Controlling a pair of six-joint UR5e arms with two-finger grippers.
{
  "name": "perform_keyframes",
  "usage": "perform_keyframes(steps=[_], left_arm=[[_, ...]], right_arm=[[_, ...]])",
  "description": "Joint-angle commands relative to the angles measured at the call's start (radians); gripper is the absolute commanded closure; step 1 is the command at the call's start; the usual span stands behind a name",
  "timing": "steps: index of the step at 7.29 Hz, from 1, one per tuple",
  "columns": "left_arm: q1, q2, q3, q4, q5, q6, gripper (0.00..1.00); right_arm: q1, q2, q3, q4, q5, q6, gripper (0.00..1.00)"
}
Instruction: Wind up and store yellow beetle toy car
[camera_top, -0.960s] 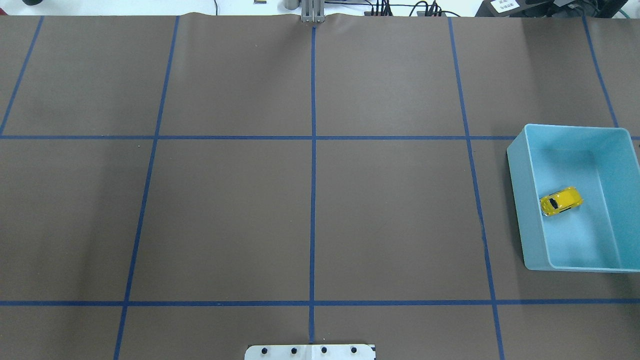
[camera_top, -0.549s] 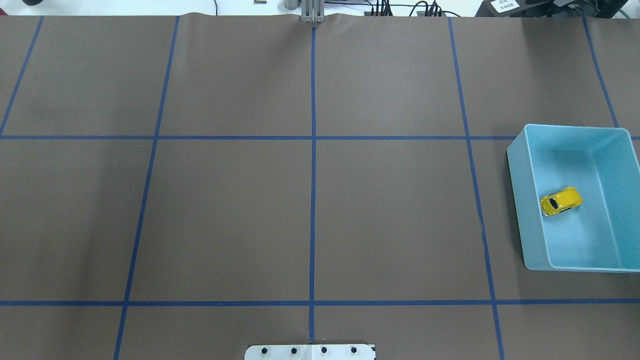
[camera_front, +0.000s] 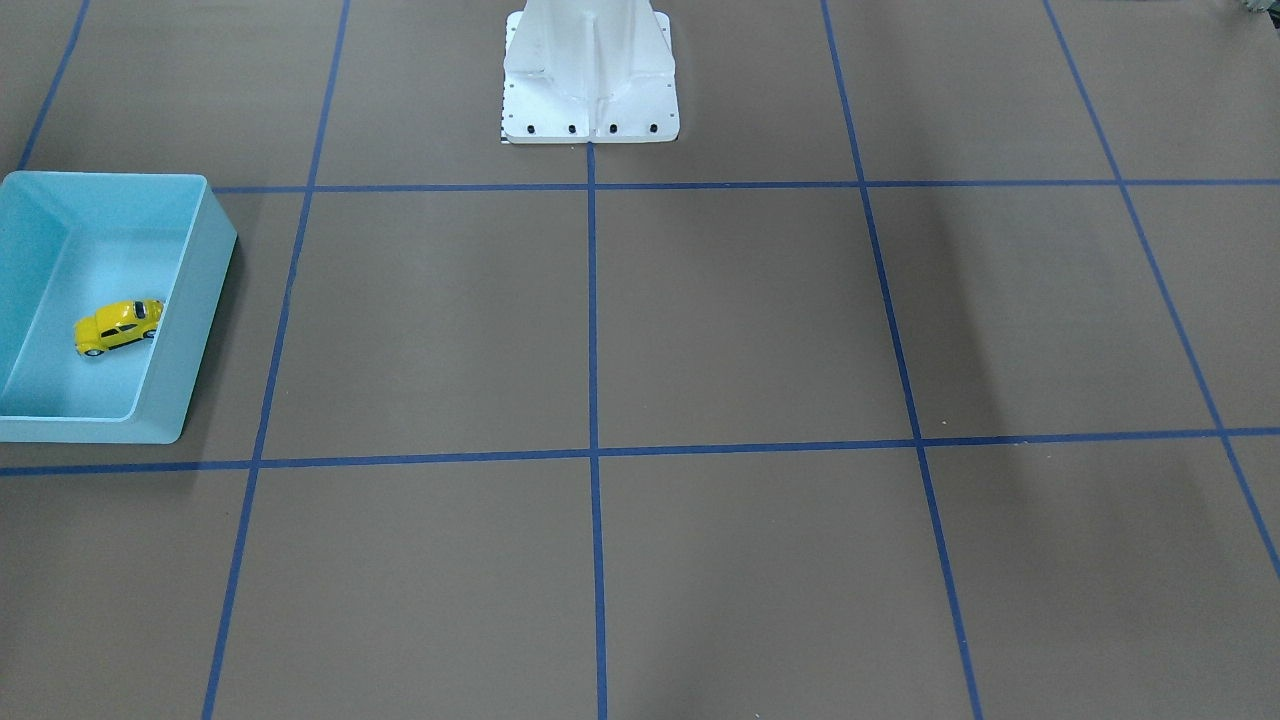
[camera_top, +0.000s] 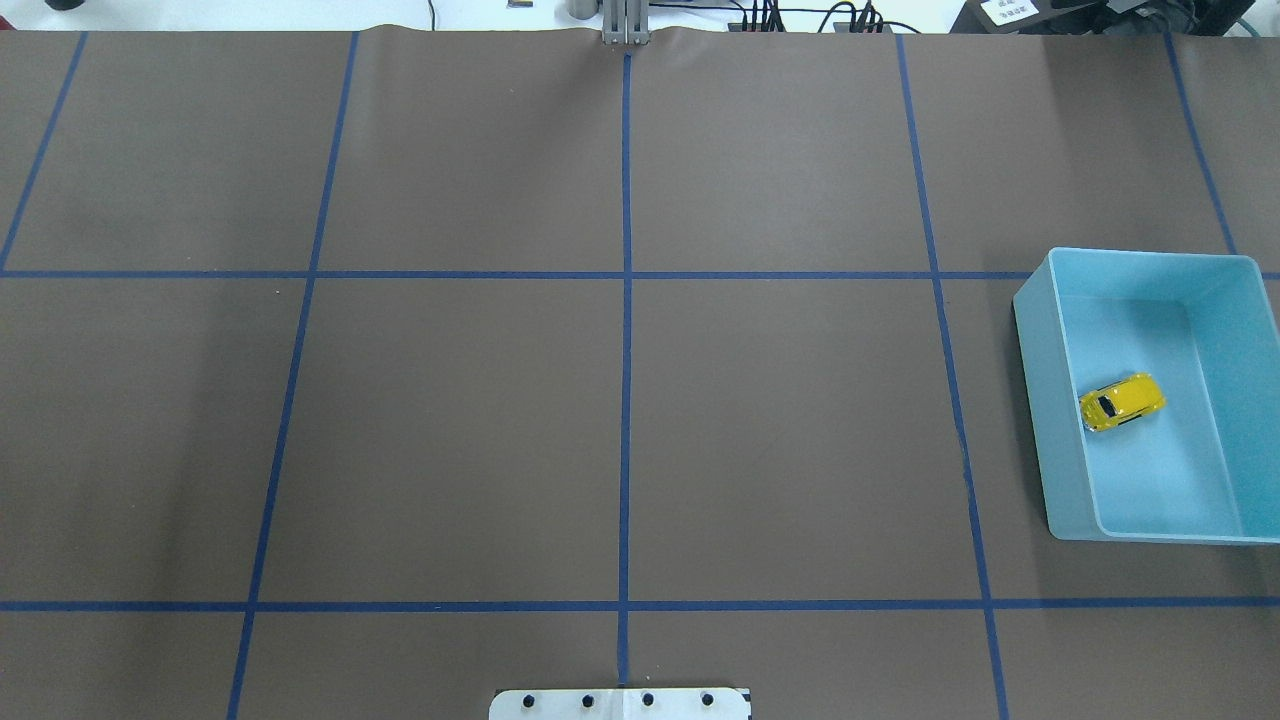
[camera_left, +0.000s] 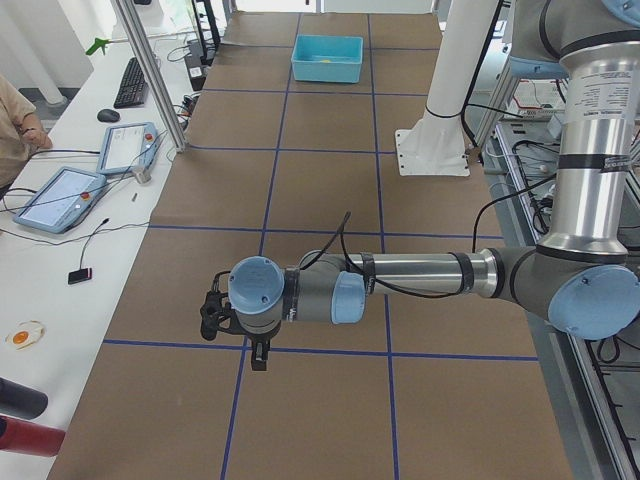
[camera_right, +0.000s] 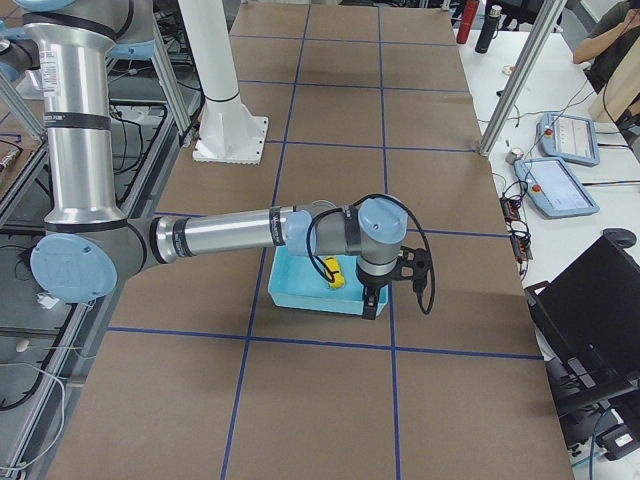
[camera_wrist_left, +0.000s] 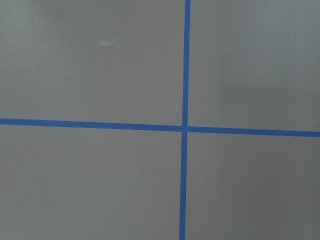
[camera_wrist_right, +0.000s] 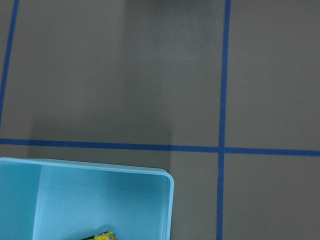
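Observation:
The yellow beetle toy car (camera_top: 1122, 401) lies on the floor of the light-blue bin (camera_top: 1041, 400) at the table's right side, close to the bin's left wall. It also shows in the front view as the car (camera_front: 117, 326) inside the bin (camera_front: 206, 262), and its top edge shows in the right wrist view as the car (camera_wrist_right: 102, 235). My right gripper (camera_right: 370, 303) hangs above the bin's (camera_right: 300, 296) near rim, beside the car (camera_right: 333, 271). My left gripper (camera_left: 260, 355) hovers over bare mat at the far end from the bin (camera_left: 326, 69). Whether either gripper is open or shut I cannot tell.
Blue tape lines split the brown mat into squares. The white robot base (camera_front: 590, 75) stands at the table's middle edge. In the exterior left view a side bench holds tablets (camera_left: 60, 197), a keyboard (camera_left: 131, 82) and a person's arm (camera_left: 15, 115).

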Motion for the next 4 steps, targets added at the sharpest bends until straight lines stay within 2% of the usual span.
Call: perform_keyframes(steps=[1, 4], left_arm=[[0.000, 0.000, 0.000, 0.000, 0.000, 0.000, 0.00], [0.000, 0.000, 0.000, 0.000, 0.000, 0.000, 0.00]], right_arm=[[0.031, -0.082, 0.019, -0.002, 0.010, -0.003, 0.00], [0.039, -0.089, 0.019, -0.002, 0.008, -0.004, 0.00]])
